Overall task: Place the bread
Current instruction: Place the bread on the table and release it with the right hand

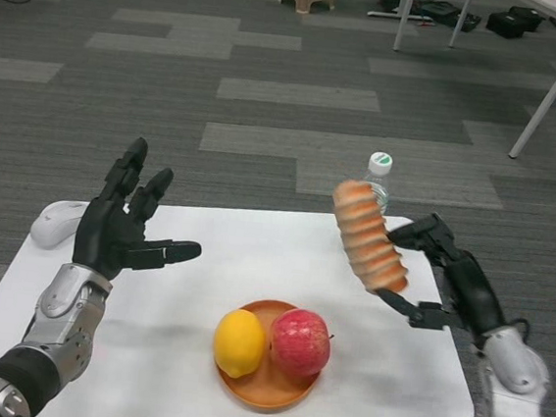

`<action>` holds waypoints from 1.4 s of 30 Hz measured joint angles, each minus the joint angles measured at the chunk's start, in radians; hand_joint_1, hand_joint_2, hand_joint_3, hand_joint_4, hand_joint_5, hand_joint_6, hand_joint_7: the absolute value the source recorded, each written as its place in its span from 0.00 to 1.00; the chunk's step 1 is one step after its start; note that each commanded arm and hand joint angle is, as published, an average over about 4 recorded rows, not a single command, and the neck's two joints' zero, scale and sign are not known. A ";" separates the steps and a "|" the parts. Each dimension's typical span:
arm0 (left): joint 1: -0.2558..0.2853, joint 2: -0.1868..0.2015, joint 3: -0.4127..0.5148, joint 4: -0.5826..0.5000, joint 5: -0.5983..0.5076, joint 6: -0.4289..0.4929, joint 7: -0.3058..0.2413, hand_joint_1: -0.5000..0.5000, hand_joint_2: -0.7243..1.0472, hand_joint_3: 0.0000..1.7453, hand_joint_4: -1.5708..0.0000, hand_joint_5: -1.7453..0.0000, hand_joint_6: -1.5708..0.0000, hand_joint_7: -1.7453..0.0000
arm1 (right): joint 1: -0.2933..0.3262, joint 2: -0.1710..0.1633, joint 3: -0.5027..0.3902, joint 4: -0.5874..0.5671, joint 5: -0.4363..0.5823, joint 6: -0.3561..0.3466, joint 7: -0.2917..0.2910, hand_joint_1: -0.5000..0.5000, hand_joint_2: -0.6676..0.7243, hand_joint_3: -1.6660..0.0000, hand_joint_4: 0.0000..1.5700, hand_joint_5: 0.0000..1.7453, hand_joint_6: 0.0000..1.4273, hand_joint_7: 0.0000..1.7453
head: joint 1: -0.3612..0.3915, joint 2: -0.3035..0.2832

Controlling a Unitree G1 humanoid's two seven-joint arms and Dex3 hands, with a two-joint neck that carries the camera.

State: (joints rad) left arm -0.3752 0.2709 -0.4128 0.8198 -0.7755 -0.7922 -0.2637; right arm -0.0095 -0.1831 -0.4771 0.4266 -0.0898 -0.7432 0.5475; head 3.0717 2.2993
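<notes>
The right hand grips the bread — a ridged loaf held tilted above the white table, up and right of the orange plate. The left hand hovers empty over the table's left side — fingers spread.

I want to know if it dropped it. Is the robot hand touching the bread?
Touching. The head view shows the right robot hand gripping the bread, fingers against its side.
</notes>
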 measured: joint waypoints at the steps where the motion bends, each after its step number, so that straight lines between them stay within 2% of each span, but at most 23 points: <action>1: 0.000 0.000 0.000 0.000 0.000 0.000 0.000 1.00 0.70 0.00 1.00 0.76 1.00 1.00 | -0.001 0.000 -0.027 0.012 -0.024 -0.012 0.014 0.14 0.05 0.67 0.04 0.56 0.26 0.80 | 0.000 -0.001; 4: 0.000 0.000 0.000 0.000 0.000 0.000 0.000 1.00 0.70 0.01 1.00 0.76 1.00 1.00 | -0.004 -0.004 -0.082 0.036 -0.096 -0.045 0.038 0.17 0.05 0.67 0.04 0.56 0.26 0.80 | 0.000 -0.001; 9: 0.000 0.000 0.000 0.001 0.000 0.000 0.000 1.00 0.70 0.00 1.00 0.76 1.00 1.00 | -0.012 -0.023 -0.147 0.074 -0.234 -0.100 0.066 0.14 0.05 0.67 0.02 0.56 0.24 0.80 | -0.002 -0.003; 15: 0.000 0.000 0.000 0.003 0.000 0.000 0.000 1.00 0.70 0.05 1.00 0.76 1.00 1.00 | -0.025 -0.028 -0.199 0.082 -0.410 -0.121 0.088 0.14 0.05 0.67 0.02 0.57 0.20 0.80 | -0.003 -0.006; 20: -0.002 0.000 0.000 0.006 0.000 0.000 0.000 1.00 0.70 0.03 1.00 0.76 1.00 1.00 | -0.034 -0.022 -0.233 0.088 -0.507 -0.126 0.085 0.16 0.03 0.67 0.01 0.61 0.16 0.82 | -0.007 -0.007; 25: -0.007 0.000 -0.002 0.008 0.000 0.000 0.000 1.00 0.70 0.00 1.00 0.76 1.00 1.00 | -0.064 -0.009 -0.265 0.127 -0.559 -0.129 0.066 0.14 0.05 0.67 0.00 0.61 0.15 0.81 | -0.011 -0.010; 28: -0.009 0.000 -0.003 0.009 0.000 0.000 0.000 1.00 0.70 0.04 1.00 0.76 1.00 1.00 | -0.081 -0.005 -0.276 0.159 -0.601 -0.132 0.029 0.14 0.05 0.67 0.00 0.61 0.12 0.84 | -0.012 -0.012; 32: -0.011 0.000 -0.007 0.013 0.000 0.000 0.000 1.00 0.70 0.01 1.00 0.76 1.00 1.00 | -0.105 -0.004 -0.288 0.195 -0.688 -0.132 -0.024 0.17 0.05 0.67 0.00 0.61 0.07 0.83 | -0.011 -0.014; 33: -0.013 0.000 -0.009 0.014 0.000 0.000 0.000 1.00 0.70 0.03 1.00 0.76 1.00 1.00 | -0.113 -0.004 -0.291 0.209 -0.715 -0.132 -0.039 0.17 0.05 0.67 0.00 0.60 0.05 0.81 | -0.010 -0.015; 37: -0.015 0.000 -0.011 0.017 0.000 0.000 0.000 1.00 0.70 0.03 1.00 0.76 1.00 1.00 | -0.125 -0.003 -0.296 0.248 -0.748 -0.132 -0.063 0.12 0.05 0.62 0.00 0.37 0.00 0.49 | -0.008 -0.017; 40: -0.015 0.000 -0.011 0.017 0.000 0.000 0.000 1.00 0.70 0.03 1.00 0.76 1.00 1.00 | -0.128 -0.003 -0.301 0.249 -0.750 -0.132 -0.064 0.12 0.08 0.57 0.00 0.22 0.00 0.31 | -0.013 -0.017; 42: -0.015 0.000 -0.011 0.018 0.000 0.000 0.000 1.00 0.70 0.04 1.00 0.76 1.00 1.00 | -0.130 -0.003 -0.307 0.249 -0.750 -0.132 -0.064 0.12 0.09 0.57 0.00 0.17 0.00 0.25 | -0.016 -0.017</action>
State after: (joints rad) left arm -0.3905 0.2708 -0.4241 0.8381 -0.7757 -0.7922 -0.2636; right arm -0.1390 -0.1861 -0.7845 0.6759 -0.8395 -0.8753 0.4839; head 3.0558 2.2827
